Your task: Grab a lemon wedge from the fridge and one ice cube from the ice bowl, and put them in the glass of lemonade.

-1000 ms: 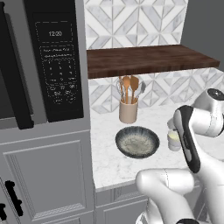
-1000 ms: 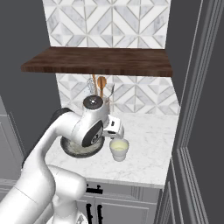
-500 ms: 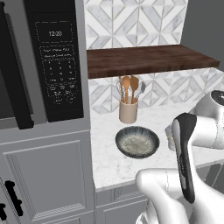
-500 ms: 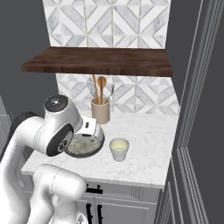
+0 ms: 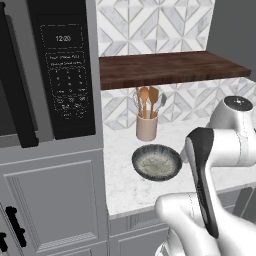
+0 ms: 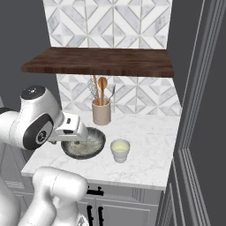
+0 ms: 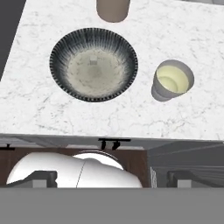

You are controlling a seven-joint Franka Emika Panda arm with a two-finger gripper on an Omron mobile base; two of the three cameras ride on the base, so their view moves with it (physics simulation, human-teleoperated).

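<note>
- Bowl [image 7: 93, 64] sits on the bench [image 7: 188, 118], one small ice cube [image 7: 92, 57] inside it.
- Glass [image 7: 173, 80] stands just beside the bowl, apart from it.
- Spoon holder [image 6: 101, 111] stands behind the bowl.
- Gripper [image 6: 74, 132] high in front of the bowl, fully open, empty.

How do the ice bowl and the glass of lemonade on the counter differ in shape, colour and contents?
The ice bowl is wide and shallow; the glass of lemonade is narrow and taller for its width. The bowl has a dark blue-grey ribbed rim with a pale speckled inside; the glass is pale whitish. The bowl holds one small pale cube near its middle; the glass holds yellow-green liquid. Both are round, stand upright on the marble counter, apart from each other.
</note>
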